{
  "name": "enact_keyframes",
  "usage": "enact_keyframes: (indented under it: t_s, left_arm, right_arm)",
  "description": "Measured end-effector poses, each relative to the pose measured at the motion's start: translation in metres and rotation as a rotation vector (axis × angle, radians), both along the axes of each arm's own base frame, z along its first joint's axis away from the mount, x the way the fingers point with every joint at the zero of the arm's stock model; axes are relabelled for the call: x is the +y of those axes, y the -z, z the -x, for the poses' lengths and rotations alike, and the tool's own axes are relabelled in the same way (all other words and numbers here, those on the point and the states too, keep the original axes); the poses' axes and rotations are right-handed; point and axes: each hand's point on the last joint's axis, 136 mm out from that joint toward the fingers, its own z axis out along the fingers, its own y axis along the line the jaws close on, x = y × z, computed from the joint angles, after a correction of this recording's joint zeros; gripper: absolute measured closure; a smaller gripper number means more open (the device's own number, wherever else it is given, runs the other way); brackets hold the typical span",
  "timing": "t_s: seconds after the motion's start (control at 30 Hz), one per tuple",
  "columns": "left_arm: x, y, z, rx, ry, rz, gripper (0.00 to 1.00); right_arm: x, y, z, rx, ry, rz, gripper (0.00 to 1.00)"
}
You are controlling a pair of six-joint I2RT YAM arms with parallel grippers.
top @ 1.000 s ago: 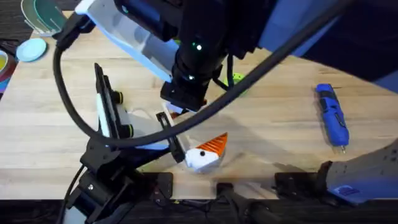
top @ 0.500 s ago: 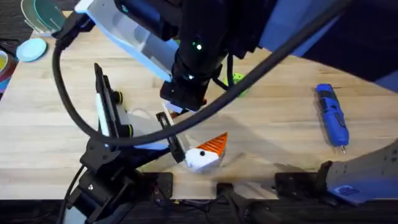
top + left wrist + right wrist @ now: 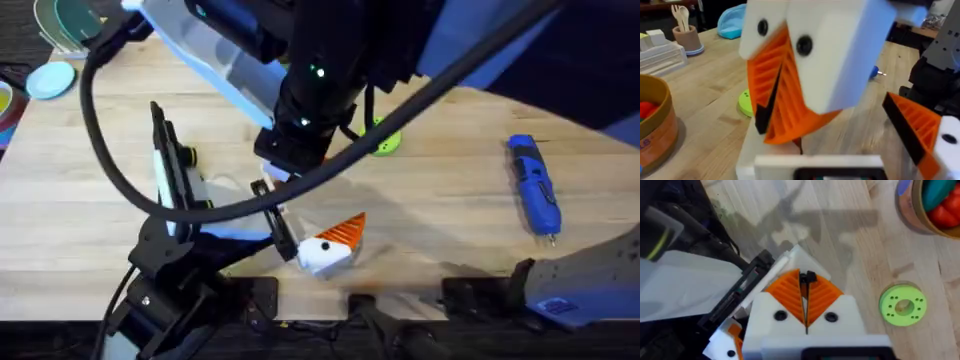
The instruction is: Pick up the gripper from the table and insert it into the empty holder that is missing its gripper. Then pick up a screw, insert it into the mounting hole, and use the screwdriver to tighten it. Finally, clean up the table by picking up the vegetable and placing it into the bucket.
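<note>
Overhead, the blue pen-shaped powered screwdriver (image 3: 532, 185) lies well apart on the wooden desk (image 3: 450, 200), and the left gripper (image 3: 297, 218) has its jaws wide under the crossing right arm. Seen from the left wrist, the right gripper (image 3: 774, 117) has its jaws pinched on a small black piece (image 3: 771, 100), probably the screw. From the right wrist, it hovers just over the white angular plastic holder (image 3: 795, 255); slight misalignment could drop the piece, and whether the orange tip is seated stays hidden.
</note>
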Motion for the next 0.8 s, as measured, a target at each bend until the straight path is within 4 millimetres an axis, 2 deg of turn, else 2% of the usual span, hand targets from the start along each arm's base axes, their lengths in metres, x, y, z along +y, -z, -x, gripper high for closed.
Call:
enact_keyframes:
  t_s: [0.23,0.33,0.47,0.5,0.8]
  left_arm:
    - [0.000,0.000,0.000,0.000,0.001,0.000,0.008]
    - [0.000,0.000,0.001,-0.002,0.005,0.000,0.008]
    - [0.000,0.000,0.001,0.000,0.004,0.001,0.008]
    - [0.000,0.000,0.001,0.000,0.004,0.001,0.008]
    - [0.000,-0.001,0.001,-0.008,0.006,-0.001,0.008]
  right_arm:
    - [-0.001,0.000,-0.001,0.000,0.004,0.001,0.989]
    - [0.000,0.000,-0.001,0.002,0.008,-0.003,0.668]
    - [-0.008,-0.001,-0.014,-0.033,0.042,0.015,0.101]
    - [-0.010,-0.002,-0.018,-0.040,0.051,0.016,0.032]
    - [-0.011,-0.013,-0.028,-0.032,0.088,-0.027,0.010]
